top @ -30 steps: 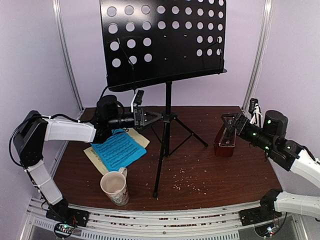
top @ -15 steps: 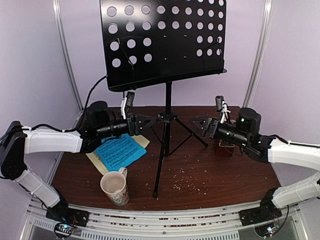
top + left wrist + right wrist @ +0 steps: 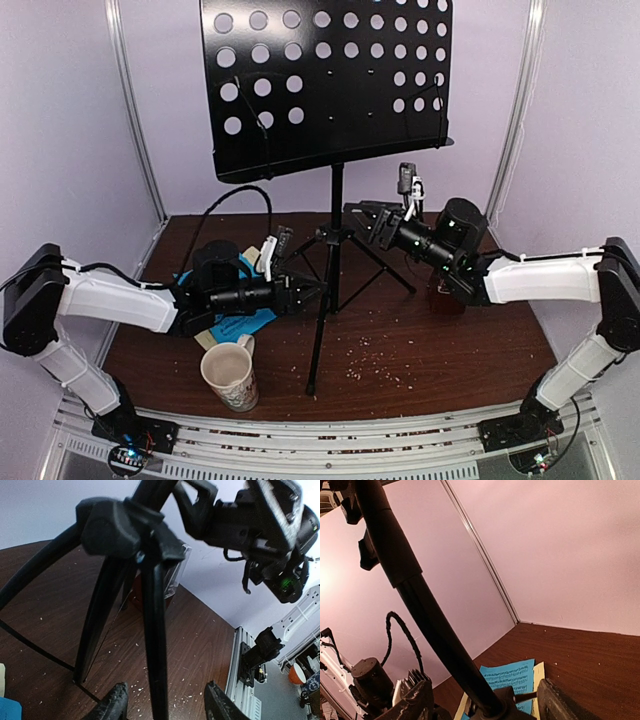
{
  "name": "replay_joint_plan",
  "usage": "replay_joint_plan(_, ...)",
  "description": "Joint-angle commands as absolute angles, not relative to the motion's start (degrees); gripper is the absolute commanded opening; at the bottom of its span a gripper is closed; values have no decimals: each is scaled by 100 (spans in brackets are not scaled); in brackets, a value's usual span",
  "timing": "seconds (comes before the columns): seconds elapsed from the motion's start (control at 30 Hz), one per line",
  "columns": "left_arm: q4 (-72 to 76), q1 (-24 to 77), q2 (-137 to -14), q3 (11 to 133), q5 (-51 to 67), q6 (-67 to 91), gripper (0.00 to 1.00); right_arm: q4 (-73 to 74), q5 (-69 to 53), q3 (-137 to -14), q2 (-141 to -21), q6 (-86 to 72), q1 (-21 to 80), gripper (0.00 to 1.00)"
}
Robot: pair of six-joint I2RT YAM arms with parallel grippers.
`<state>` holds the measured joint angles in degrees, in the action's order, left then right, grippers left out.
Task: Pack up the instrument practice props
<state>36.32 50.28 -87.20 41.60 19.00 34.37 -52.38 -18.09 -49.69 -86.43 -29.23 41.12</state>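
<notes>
Your left end effector (image 3: 164,692) is open astride one leg of the black tripod music stand (image 3: 330,145) and holds nothing. Your right end effector (image 3: 482,692) is open too, with a finger on each side of the pole, just above the leg hub. The stand is upright, mid tabletop (image 3: 430,345). I think you should close the right one first to steady the pole, then fold the leg slowly, because the wide top may tip. The dark wood carries pale crumbs, and the blue music sheets (image 3: 507,677) lie at the left. Lilac walls stand close behind.
</notes>
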Motion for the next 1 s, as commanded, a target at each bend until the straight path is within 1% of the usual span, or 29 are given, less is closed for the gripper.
replay_joint_plan(0.0,3741,5106,-8984,4220,1634,3296,55,-5799,-2012,-5513,-8977,-2695,4166,70)
replay_joint_plan(0.1,3648,5109,-9080,4274,1530,3195,51,-5800,-2090,-5806,-9189,-2655,4175,66)
replay_joint_plan(0.23,3647,5120,-9213,4320,1549,3148,42,-5813,-2401,-6146,-9446,-2671,4186,61)
replay_joint_plan(0.43,3768,5141,-9470,4341,1642,3117,30,-5986,-2623,-6338,-9631,-2750,4201,56)
replay_joint_plan(0.5,3811,5150,-9528,4342,1652,3078,24,-6040,-2647,-6375,-9646,-2759,4206,52)
replay_joint_plan(0.7,3933,5186,-9676,4416,1565,2871,0,-6143,-2942,-6443,-9618,-2732,4243,22)
replay_joint_plan(0.77,4026,5201,-9664,4421,1457,2797,0,-6119,-2965,-6395,-9535,-2659,4271,12)
replay_joint_plan(0.87,4163,5212,-9625,4458,1314,2690,0,-5986,-2927,-6298,-9393,-2469,4321,2)
replay_joint_plan(0.9,4212,5217,-9609,4483,1277,2658,0,-5910,-2900,-6269,-9346,-2383,4347,0)
replay_joint_plan(0.97,4331,5225,-9577,4540,1233,2582,0,-5735,-2854,-6231,-9260,-2207,4412,0)
